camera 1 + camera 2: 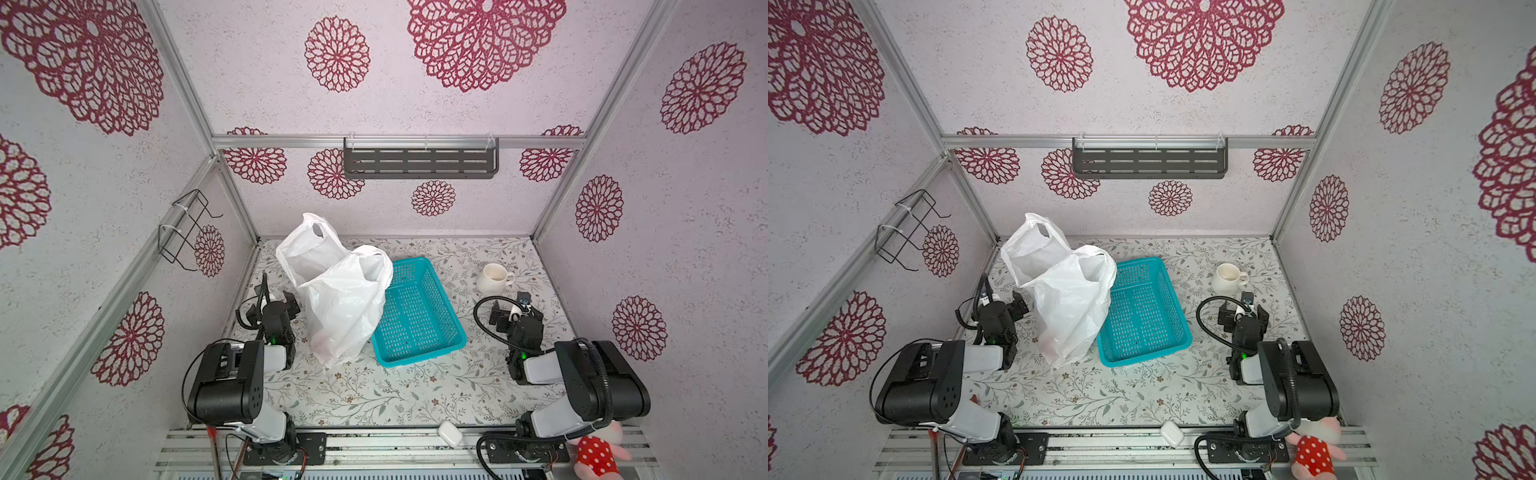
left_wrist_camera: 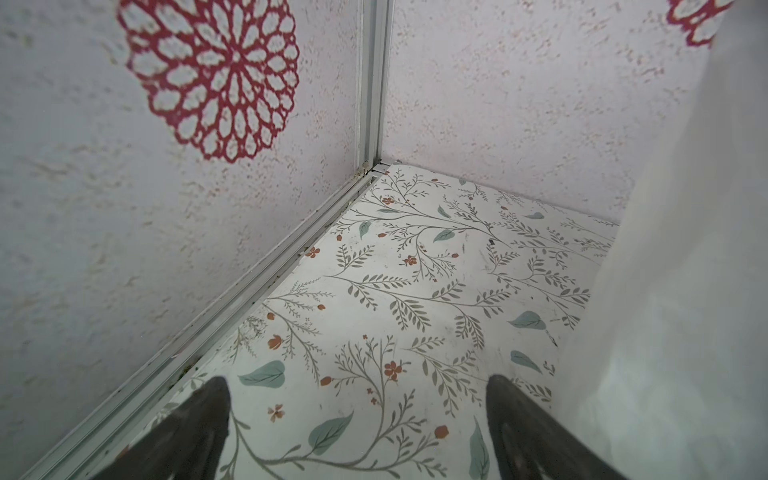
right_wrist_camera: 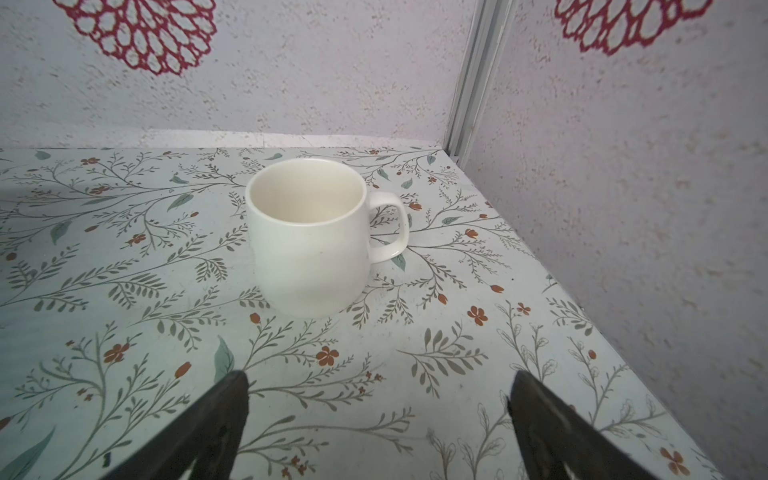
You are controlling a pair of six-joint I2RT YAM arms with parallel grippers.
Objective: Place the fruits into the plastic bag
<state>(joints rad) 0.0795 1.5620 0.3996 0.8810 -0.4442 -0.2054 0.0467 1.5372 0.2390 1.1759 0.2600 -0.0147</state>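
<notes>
The plastic bag stands upright and crinkled at the table's back left, mouth up, both loop handles raised. It touches the teal basket, which holds nothing. The fruits are hidden. Only a faint reddish tint shows through the bag's lower wall, and I cannot tell what it is. My left gripper is open, low over the table just left of the bag, with nothing between its fingers. My right gripper is open and empty, right of the basket.
A cream mug stands upright just beyond the right gripper. A white earbud case and a polka-dot plush toy lie on the front rail. A dark shelf hangs on the back wall, a wire rack on the left wall.
</notes>
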